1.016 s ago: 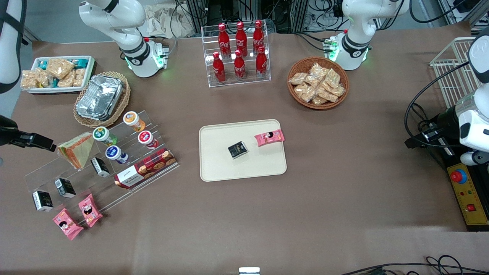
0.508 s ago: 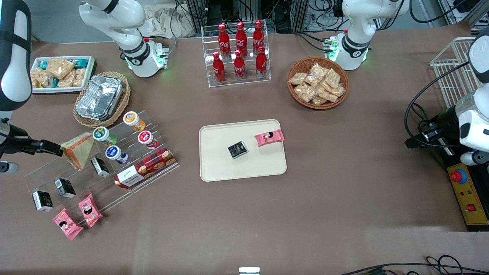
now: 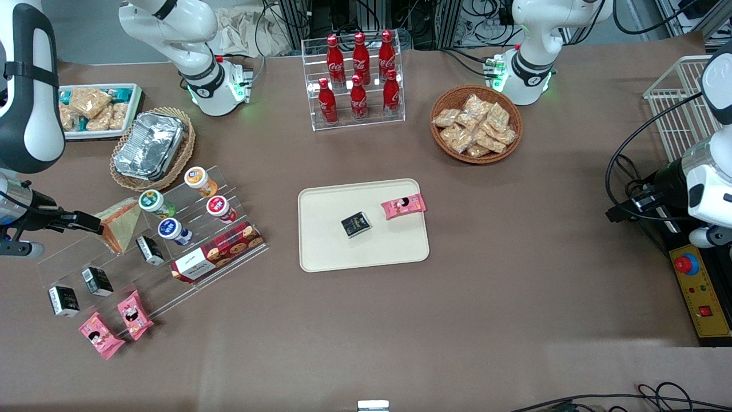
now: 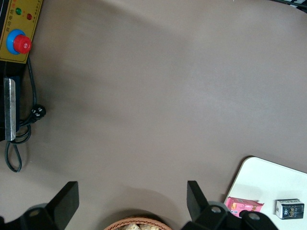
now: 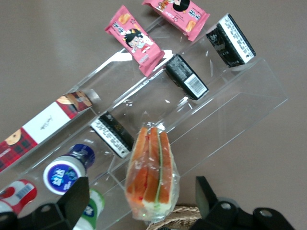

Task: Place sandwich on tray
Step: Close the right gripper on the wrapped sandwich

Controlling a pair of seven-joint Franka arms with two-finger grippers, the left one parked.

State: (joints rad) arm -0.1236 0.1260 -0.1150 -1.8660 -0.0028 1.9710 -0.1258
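Observation:
The sandwich (image 3: 120,224), a plastic-wrapped wedge with orange and green layers, stands on the top step of a clear acrylic rack (image 3: 68,254). My right gripper (image 3: 91,222) is well above the sandwich's end, on the working arm's side, with fingers open. In the right wrist view the sandwich (image 5: 152,179) lies between my spread fingers (image 5: 76,199), not touching either. The cream tray (image 3: 331,252) lies mid-table, well toward the parked arm's end from the rack, holding a pink snack packet (image 3: 404,206) and a small black box (image 3: 355,224).
The rack also holds small round cups (image 3: 153,201), black boxes (image 3: 96,280) and a red biscuit box (image 3: 217,250). A foil container in a wicker basket (image 3: 150,147) sits just farther from the camera than the sandwich. Cola bottles (image 3: 357,80), a snack basket (image 3: 476,123).
My gripper has moved mainly down toward the sandwich, staying well above its end. The sandwich has not moved.

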